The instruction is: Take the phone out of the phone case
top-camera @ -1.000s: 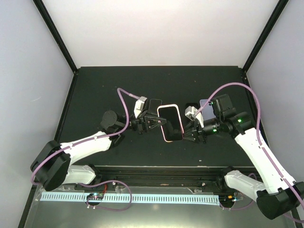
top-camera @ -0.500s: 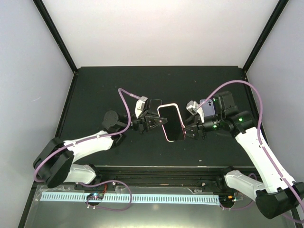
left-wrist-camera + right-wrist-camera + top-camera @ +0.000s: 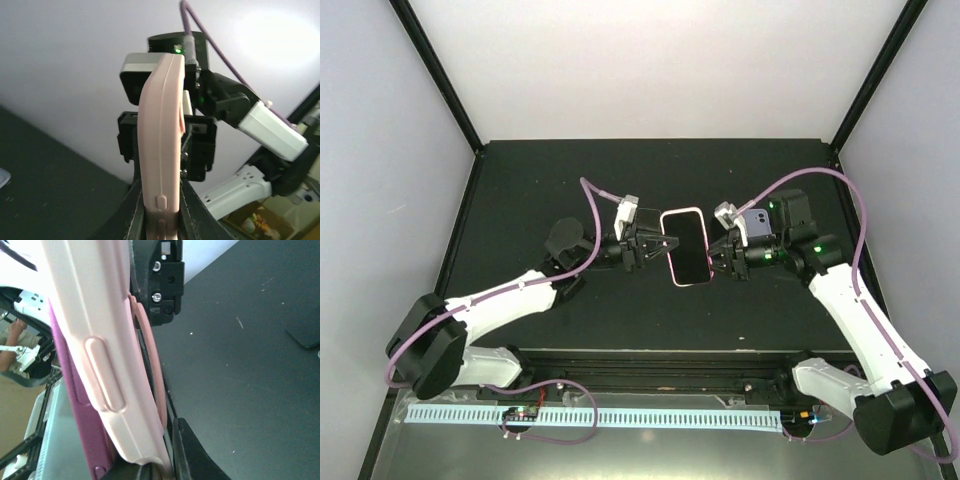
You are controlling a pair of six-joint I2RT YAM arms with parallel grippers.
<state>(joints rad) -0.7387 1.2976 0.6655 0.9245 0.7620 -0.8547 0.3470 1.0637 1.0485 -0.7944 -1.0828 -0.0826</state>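
Note:
The phone, black screen up in its pink case, hangs above the black table between both grippers. My left gripper is shut on its left long edge. My right gripper is shut on its right long edge. In the left wrist view the pink case edge stands upright between my fingers, with the left gripper closed round it. In the right wrist view the right gripper clamps the pink case. A purple edge shows beside the case there.
A lavender flat object lies on the table under my right wrist. A dark flat item lies on the table in the right wrist view. White walls and black posts enclose the table.
Both grippers, still shut on the cased phone, have moved it toward the back of the table and slightly right. The phone looks raised and more level.

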